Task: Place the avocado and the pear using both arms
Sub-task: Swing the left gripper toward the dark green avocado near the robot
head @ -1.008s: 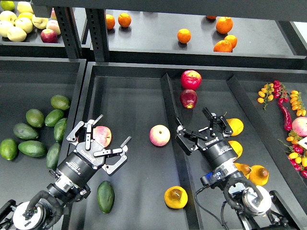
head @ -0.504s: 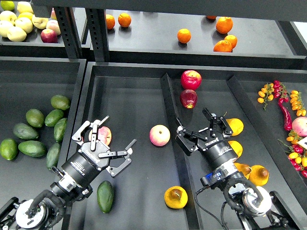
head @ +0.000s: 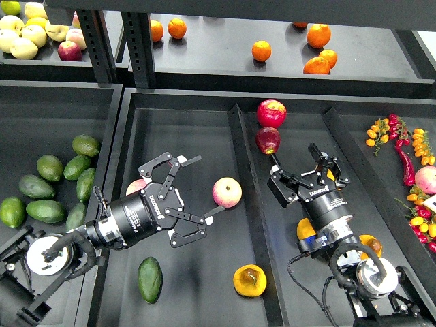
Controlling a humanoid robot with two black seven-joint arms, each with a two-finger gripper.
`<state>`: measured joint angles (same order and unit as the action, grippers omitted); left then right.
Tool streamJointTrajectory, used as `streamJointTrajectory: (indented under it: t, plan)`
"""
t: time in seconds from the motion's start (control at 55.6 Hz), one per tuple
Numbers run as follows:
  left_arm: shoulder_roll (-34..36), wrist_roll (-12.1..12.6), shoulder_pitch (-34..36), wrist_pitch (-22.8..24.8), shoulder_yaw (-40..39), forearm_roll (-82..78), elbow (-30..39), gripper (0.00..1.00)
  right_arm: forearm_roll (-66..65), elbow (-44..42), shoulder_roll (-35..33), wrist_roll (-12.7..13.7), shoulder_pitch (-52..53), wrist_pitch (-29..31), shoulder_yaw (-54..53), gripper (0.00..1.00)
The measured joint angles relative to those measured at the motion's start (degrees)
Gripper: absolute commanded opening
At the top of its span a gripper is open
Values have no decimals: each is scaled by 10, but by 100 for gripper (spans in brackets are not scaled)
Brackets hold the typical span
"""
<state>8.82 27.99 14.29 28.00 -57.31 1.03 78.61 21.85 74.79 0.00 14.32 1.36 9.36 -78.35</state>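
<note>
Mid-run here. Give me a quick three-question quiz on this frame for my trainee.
1. True or false: the left gripper holds the avocado.
2. Which fruit lies nearest the left gripper's fingertips: A) pink apple, B) orange, C) chili?
3. Fill in: the pear with the brown patch lies to the ___ of the lone avocado.

Key: 1 false, it is open and empty; 2 A; 3 right.

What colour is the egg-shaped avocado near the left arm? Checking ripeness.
Dark green, smooth-skinned avocado, seen in the head view.
</note>
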Motion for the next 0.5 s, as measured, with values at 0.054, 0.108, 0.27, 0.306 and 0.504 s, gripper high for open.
streamJointTrajectory:
  t: [0.054, 0.108, 0.27, 0.306, 0.504]
  plan:
    - [14, 0, 16, 0, 19, -17, -1, 99, 0, -1, 0, 0, 0, 0, -2, 100]
    - [24, 0, 26, 0, 35, -31, -2, 99, 0, -1, 0, 0, 0, -1, -3, 100]
    - [57, 0, 46, 0, 84, -77, 0, 99, 1, -1, 0, -1, 1, -11, -10, 100]
    - [66, 0, 49, 0, 96, -93, 0, 99, 1, -1, 0, -1, 2, -13, -11, 100]
    - [95, 0, 67, 0, 129, -146, -5, 99, 1, -1, 0, -1, 11, -16, -14, 100]
